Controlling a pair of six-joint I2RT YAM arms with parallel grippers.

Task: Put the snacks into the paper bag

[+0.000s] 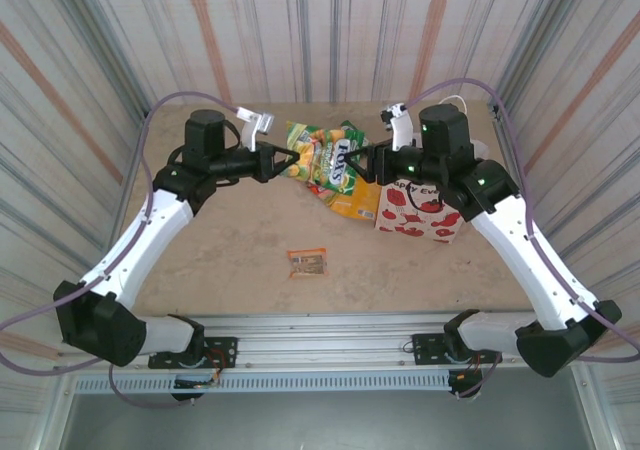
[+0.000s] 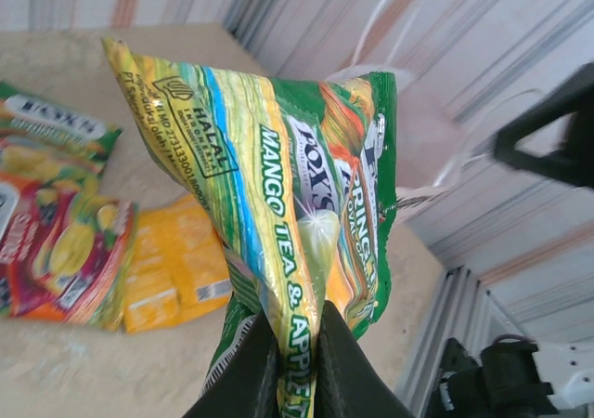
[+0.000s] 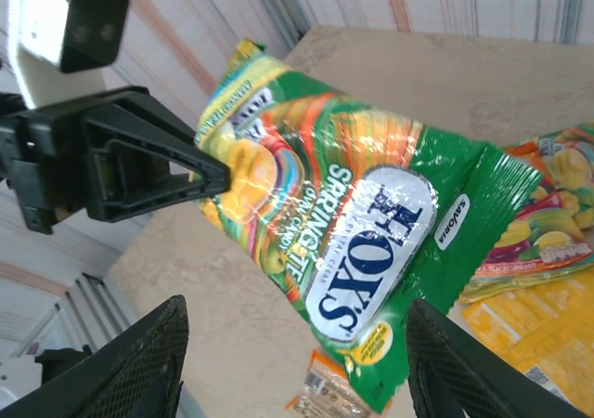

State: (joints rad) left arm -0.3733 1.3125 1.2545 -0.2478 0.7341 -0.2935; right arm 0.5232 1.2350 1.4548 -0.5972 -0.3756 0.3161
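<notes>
L hand (image 2: 297,353): clenched on green pkt (image 2: 297,186), off tabletop (image 1: 230,240).
R hand (image 3: 295,344): released, fingers (image 3: 139,367) flank pkt, prob. no contact.
Bag (image 1: 420,215): beside R hand.

Left gripper (image 1: 288,160) clamped tight, right gripper (image 1: 368,165) spread apart

1. Left arm (image 1: 140,240): white shell links and black joint housings, bolted at the metal rail's (image 1: 320,332) left end.
2. Right arm (image 1: 525,255): same white and black, at the rail's right end; small green lights on its joints.
3. Lilac-grey cables (image 1: 190,97) loop beyond the rail along both arms.
4. Left end effector (image 1: 292,160) and right end effector (image 1: 372,166): black, triangular open-frame fingers, with a white camera block (image 1: 256,122) behind each.
</notes>
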